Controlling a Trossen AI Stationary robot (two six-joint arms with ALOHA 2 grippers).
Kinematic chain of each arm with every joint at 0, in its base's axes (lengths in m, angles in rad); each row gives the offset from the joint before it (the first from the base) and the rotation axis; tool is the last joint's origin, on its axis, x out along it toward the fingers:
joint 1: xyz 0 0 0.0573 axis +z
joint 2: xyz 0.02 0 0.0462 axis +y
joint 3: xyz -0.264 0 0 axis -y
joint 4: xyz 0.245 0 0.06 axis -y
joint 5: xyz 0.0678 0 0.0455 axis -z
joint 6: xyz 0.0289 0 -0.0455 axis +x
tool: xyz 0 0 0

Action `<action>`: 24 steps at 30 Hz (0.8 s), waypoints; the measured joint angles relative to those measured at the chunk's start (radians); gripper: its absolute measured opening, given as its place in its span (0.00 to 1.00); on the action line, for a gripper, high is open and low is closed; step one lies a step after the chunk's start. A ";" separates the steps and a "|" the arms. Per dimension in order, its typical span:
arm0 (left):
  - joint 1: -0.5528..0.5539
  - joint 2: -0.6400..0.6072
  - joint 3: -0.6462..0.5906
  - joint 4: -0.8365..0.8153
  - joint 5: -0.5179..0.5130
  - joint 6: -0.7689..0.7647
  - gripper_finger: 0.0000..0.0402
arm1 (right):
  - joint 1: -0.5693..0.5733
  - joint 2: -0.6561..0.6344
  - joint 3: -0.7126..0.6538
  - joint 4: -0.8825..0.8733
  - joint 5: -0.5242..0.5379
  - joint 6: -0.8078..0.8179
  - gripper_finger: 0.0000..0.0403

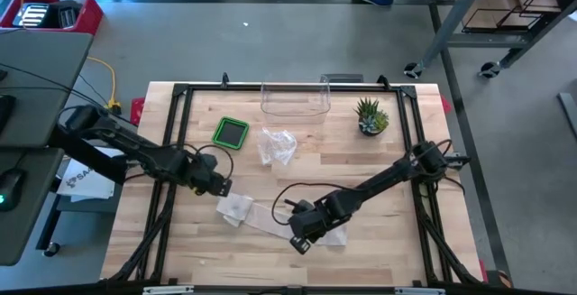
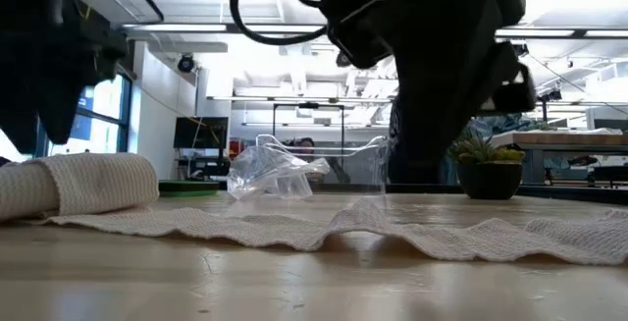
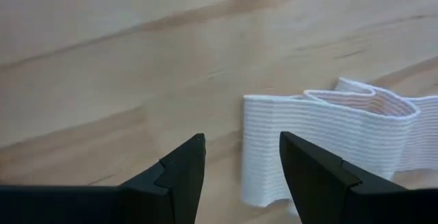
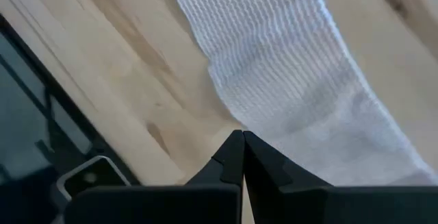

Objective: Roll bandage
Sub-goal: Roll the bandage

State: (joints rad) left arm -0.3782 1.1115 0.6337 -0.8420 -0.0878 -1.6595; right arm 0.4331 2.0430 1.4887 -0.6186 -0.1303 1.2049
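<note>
Wooden worktop (image 1: 379,164): bandage (image 1: 261,216) was laid flat near the front, partly rolled at its left end. Left pincer (image 1: 222,187) was spread just above the roll. Right pincer (image 1: 300,240) was pressed together over the loose end.

A light wooden table (image 1: 379,173) with visible plank seams is seen from above, bordered by a black frame (image 1: 185,92). A white bandage (image 1: 261,218) is laid out at about 6 o'clock from the table's centre, partly rolled at its 9 o'clock end and stretched flat and rippled toward 3 o'clock. Crumpled clear plastic (image 1: 277,145) is found near the centre. A green-rimmed square item (image 1: 231,132), possibly a lid, is placed at 10 o'clock. A clear container (image 1: 295,101) is set at 12 o'clock, and a small potted plant (image 1: 370,116) at 2 o'clock.
</note>
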 joint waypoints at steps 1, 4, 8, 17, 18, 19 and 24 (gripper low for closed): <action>0.016 -0.008 -0.027 0.047 0.015 0.011 0.45 | 0.005 0.000 0.000 0.006 0.001 0.023 0.00; 0.057 -0.017 -0.052 0.122 -0.010 0.043 0.45 | 0.017 0.000 0.000 0.003 0.012 0.085 0.00; 0.117 -0.012 -0.035 0.141 -0.078 0.133 0.39 | 0.037 -0.003 0.000 0.005 0.017 0.167 0.00; 0.305 0.120 -0.032 0.363 0.096 0.479 0.02 | 0.092 -0.003 0.000 0.026 0.043 0.351 0.00; 0.316 0.150 -0.022 0.390 0.108 0.505 0.01 | 0.100 -0.003 0.000 0.029 0.046 0.380 0.00; 0.324 0.178 -0.007 0.400 0.112 0.531 0.01 | 0.109 -0.003 -0.001 0.034 0.053 0.411 0.00; 0.342 0.315 0.086 0.393 0.176 0.696 0.00 | 0.172 -0.027 -0.091 0.259 0.134 0.623 0.00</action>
State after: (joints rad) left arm -0.0364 1.4266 0.7201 -0.4488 0.0878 -0.9631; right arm 0.6054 2.0165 1.3975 -0.3599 0.0034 1.8284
